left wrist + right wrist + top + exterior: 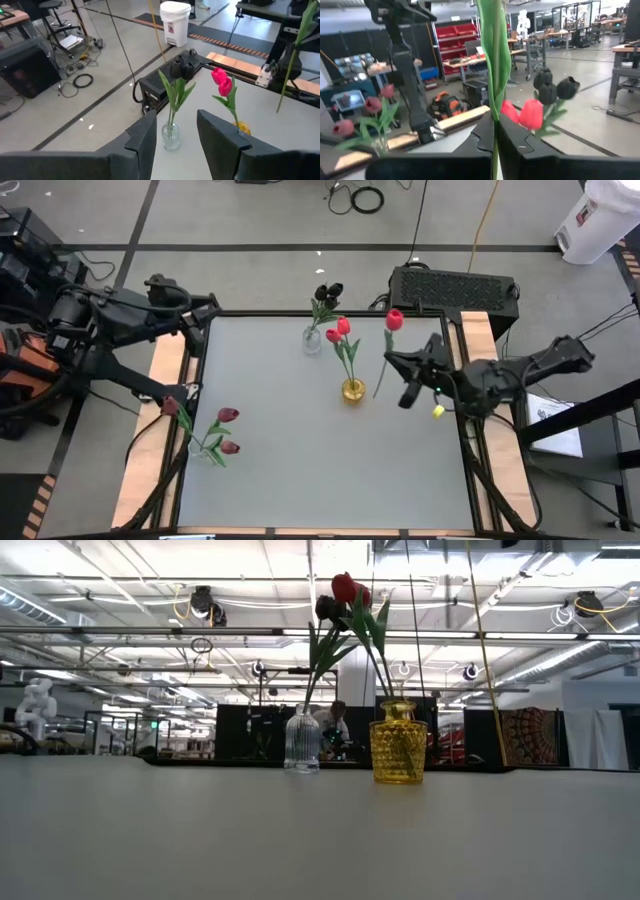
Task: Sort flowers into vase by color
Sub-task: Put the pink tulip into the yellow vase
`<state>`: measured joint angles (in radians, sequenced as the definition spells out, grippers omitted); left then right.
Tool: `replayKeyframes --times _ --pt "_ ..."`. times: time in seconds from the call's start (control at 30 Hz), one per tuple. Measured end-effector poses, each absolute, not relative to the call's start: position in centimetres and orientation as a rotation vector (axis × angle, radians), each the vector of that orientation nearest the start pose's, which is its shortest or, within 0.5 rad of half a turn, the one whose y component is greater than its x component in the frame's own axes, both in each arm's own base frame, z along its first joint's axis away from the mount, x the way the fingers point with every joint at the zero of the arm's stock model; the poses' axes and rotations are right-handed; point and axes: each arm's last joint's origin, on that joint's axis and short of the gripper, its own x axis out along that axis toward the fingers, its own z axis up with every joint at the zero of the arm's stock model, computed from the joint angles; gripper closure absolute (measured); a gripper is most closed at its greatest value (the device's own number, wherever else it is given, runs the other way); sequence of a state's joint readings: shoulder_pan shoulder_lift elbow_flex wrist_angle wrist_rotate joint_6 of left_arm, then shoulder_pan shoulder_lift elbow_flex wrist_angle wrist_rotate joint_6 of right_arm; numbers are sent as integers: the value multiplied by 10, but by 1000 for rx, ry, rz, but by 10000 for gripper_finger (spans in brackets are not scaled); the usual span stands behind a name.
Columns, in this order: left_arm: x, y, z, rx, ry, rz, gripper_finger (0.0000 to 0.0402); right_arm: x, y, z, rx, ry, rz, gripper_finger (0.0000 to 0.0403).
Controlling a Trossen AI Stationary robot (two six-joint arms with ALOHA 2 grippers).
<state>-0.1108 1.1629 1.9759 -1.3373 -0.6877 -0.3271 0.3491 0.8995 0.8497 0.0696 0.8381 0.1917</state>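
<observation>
Desk [300, 460]: the grey surface is bare through the centre and toward 6 o'clock; that stretch is the widest open ground. Wooden rails run along both sides.

Right end effector [392, 367]: at about 3 o'clock, clenched on the green stem of a red tulip [394, 319], its head up toward 1 o'clock. In the right wrist view the stem [494, 60] runs upright between the closed fingers.

Left end effector [205, 310]: parked at the 10 o'clock corner, fingers apart, nothing between them.

Flowers: three groups stand in vases.
- Clear vase [312, 340] at 12 o'clock holds black tulips [328, 292].
- Yellow vase [353, 391], just right of centre, holds red-pink tulips [339, 331].
- A third vase [201, 451], hard to make out, at 8 o'clock near the left rail, holds maroon tulips [228, 416].

Obstructions: the yellow vase stands near the right end effector, toward centre, its blooms and leaves rising alongside the held stem. The clear vase is just beyond it, apart. A black box [455, 287] sits off the desk at 1 o'clock. A white bin [598, 218] stands on the floor, well clear.
</observation>
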Motion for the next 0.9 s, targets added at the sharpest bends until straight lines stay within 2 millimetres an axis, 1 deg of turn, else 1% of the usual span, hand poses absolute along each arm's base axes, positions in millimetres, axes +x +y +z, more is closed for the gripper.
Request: replayKeyframes --times 0.13,0.27,0.57,0.7,0.9 --pt "119 5 520 -92 392 641 254 202 31 361 211 -108 -475 403" --pt "119 5 520 -84 394 640 254 213 21 359 213 -126 -478 403" --pt "119 5 520 -84 394 640 254 240 4 338 238 -52 -511 403" --pt "119 5 520 -84 394 639 254 247 -2 331 229 -25 -541 403" --pt "119 5 520 -84 394 639 254 252 -8 324 216 12 -571 403"
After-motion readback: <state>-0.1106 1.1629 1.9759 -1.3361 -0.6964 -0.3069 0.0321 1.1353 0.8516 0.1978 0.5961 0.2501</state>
